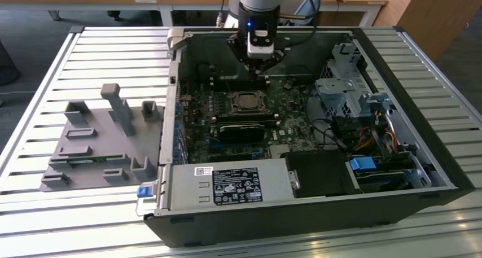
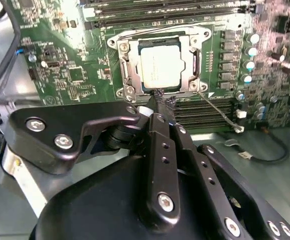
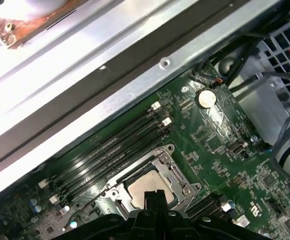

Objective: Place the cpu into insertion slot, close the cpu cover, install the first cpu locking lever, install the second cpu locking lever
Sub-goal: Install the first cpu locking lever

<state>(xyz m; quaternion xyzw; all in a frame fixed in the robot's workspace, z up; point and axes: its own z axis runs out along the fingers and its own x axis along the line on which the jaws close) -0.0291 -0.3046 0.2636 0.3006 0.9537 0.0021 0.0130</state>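
The cpu (image 2: 160,67) (image 3: 146,186), a square chip with a silver-grey top, lies flat in the insertion slot (image 2: 126,75) on the green board. Around it lies the cpu cover (image 2: 191,55), a silver frame, down over the chip's edges. My gripper (image 2: 161,99) (image 3: 155,196) is shut with nothing between its fingers. Its tips hover well above the socket area, and they do not touch it. In the exterior view the gripper (image 1: 260,70) hangs inside the open computer case, just behind the socket (image 1: 247,102).
Black memory slots (image 2: 210,107) run along the socket. A power supply (image 1: 226,184) fills the case's near side. A drive cage with cables (image 1: 350,97) stands at the exterior view's right. A grey fixture (image 1: 105,139) sits on the slatted table at the exterior view's left.
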